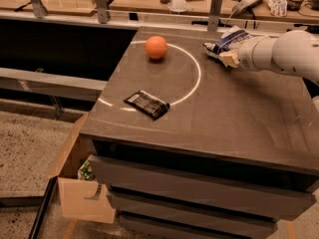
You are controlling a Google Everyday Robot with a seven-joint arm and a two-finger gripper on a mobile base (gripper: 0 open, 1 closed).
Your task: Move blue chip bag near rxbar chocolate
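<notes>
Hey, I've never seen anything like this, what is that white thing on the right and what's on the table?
The white tube is a robot arm. Its hand sits at the far right of the table, against a crinkled blue chip bag; its fingers are closing on the bag. One camera looks down on the table from the front. Also there: an orange ball at the back and a flat black rxbar chocolate nearer the front left.

On the counter (239, 118), the rxbar chocolate (146, 104) lies front-left, the ball (156, 47) behind it, the blue chip bag (232, 38) back-right between the gripper's fingers.
</notes>
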